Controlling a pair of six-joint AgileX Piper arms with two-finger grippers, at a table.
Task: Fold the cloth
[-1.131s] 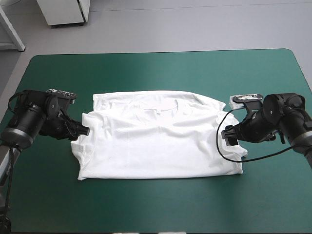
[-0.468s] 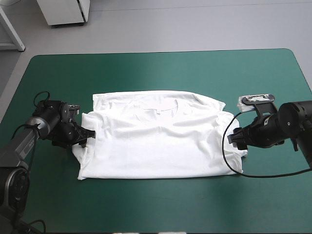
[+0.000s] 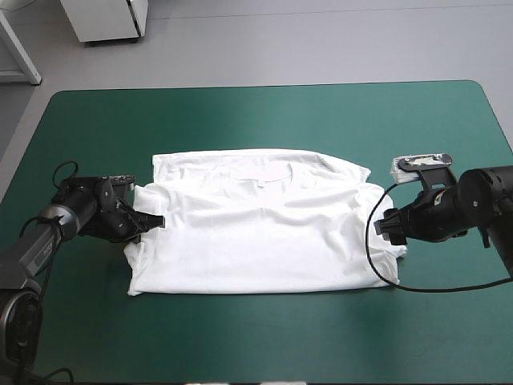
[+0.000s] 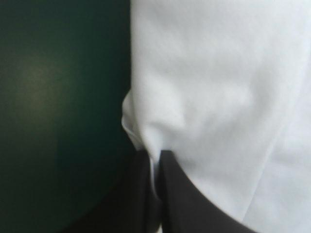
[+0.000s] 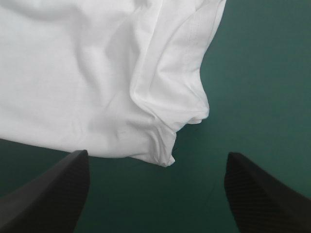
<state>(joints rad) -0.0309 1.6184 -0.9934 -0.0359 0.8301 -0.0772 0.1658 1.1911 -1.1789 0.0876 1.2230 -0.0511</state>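
T-shirt (image 3: 256, 224) lies spread flat at centre frame on the teal-green cover (image 3: 264, 112), collar toward the far edge, hem toward the near edge. A second layer shows along its far side.

Left gripper (image 3: 156, 220), middle left of frame, sits at the shirt's left edge. The left wrist view shows its black fingers (image 4: 180, 194) pinched almost together on a small fold of white cloth.

Right gripper (image 3: 386, 226), middle right of frame, is raised above the shirt's right edge. Its fingers (image 5: 58, 189) stand wide apart and hold nothing. The rumpled sleeve corner lies on the cover just ahead of the gap, not touching them.
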